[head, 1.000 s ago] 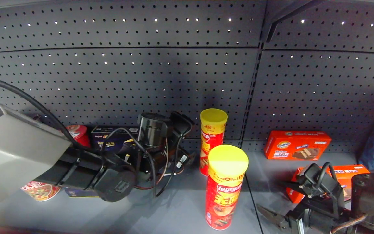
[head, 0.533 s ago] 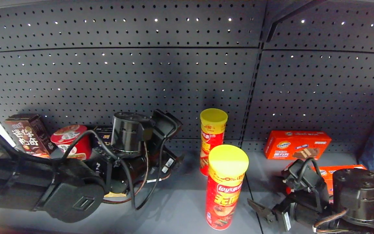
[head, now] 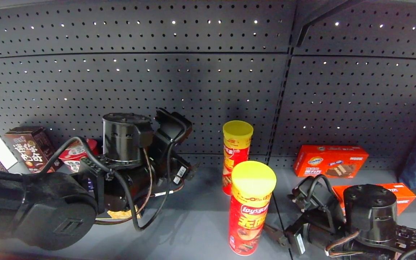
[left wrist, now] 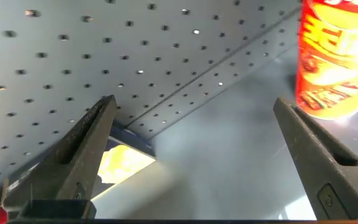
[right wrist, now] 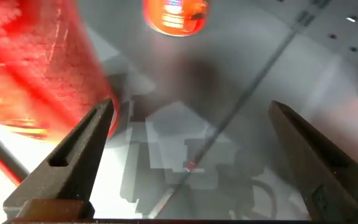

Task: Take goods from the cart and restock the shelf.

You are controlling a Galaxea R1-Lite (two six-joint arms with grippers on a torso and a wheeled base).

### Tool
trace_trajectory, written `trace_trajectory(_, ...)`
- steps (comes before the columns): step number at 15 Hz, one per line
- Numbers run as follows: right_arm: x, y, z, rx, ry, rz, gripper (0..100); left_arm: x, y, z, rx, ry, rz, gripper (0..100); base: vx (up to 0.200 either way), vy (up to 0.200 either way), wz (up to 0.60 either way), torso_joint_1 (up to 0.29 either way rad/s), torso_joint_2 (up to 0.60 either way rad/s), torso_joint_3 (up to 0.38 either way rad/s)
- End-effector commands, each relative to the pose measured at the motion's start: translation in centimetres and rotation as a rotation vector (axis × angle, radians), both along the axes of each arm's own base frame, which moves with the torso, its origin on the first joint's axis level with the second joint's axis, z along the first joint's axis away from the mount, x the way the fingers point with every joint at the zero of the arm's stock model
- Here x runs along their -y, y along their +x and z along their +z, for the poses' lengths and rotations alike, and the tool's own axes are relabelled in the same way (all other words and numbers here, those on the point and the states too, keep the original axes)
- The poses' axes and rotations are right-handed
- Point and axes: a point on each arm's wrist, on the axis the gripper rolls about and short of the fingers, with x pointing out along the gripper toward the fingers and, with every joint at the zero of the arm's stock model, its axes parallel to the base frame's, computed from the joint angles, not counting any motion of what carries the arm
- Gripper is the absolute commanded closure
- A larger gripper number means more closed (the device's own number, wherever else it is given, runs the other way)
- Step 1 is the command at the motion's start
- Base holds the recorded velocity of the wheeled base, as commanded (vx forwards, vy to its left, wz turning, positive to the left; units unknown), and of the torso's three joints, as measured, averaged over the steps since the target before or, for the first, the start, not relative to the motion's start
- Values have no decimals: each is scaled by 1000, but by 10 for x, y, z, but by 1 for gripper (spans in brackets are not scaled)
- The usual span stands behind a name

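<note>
Both of my end effectors were spread wide and carried nothing. I place everything here by the front chip can (head: 251, 209), which stood upright on the grey shelf (head: 193, 231) under its yellow lid.

My left end effector (head: 185, 170) hung low over the shelf to the left of the front chip can and farther back, well apart from it. Between its parted fingers (left wrist: 82, 155) the left wrist camera showed bare shelf, the pegboard back panel (left wrist: 104, 50), a red can (left wrist: 337, 56) off to one side, and the corner of a yellow packet (left wrist: 123, 163); I could not tell which of the two cans that one was.

My right end effector (head: 276, 234) sat just to the right of the front chip can, down near its base, with one fingertip close to the can wall. I could not tell whether it touched. In the right wrist picture a blurred red can (right wrist: 23, 74) ran beside one finger (right wrist: 73, 162), and another can's base (right wrist: 176, 15) showed beyond it.

The rear chip can (head: 236, 151) stood upright directly behind the front chip can, close to the back panel. Behind and to the right of the front chip can lay an orange box (head: 330, 160), with a second orange box (head: 399, 193) nearer, partly hidden by my right arm. Far to the left of the front chip can, a red noodle cup (head: 74, 159) and a brown box (head: 31, 150) stood against the panel.
</note>
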Motion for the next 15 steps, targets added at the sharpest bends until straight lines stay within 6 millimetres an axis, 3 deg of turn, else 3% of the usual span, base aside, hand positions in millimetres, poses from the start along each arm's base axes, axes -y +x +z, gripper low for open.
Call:
trace_trajectory(1,-3,-1,-3,-9,-8,12,0,-1,0,1,4,-3,0,0,0,0,0,0,0,0)
trace_trajectory(11,-6,-1,-6,-14,-11,25,0,3,6,-6,2,-3,-1,0,0,0,0,0,0,0)
trace_trajectory(15,-1,-4,3,14,11,15,0,3,4,-2,13,-10,-4,0,0,0,0,0,0,0)
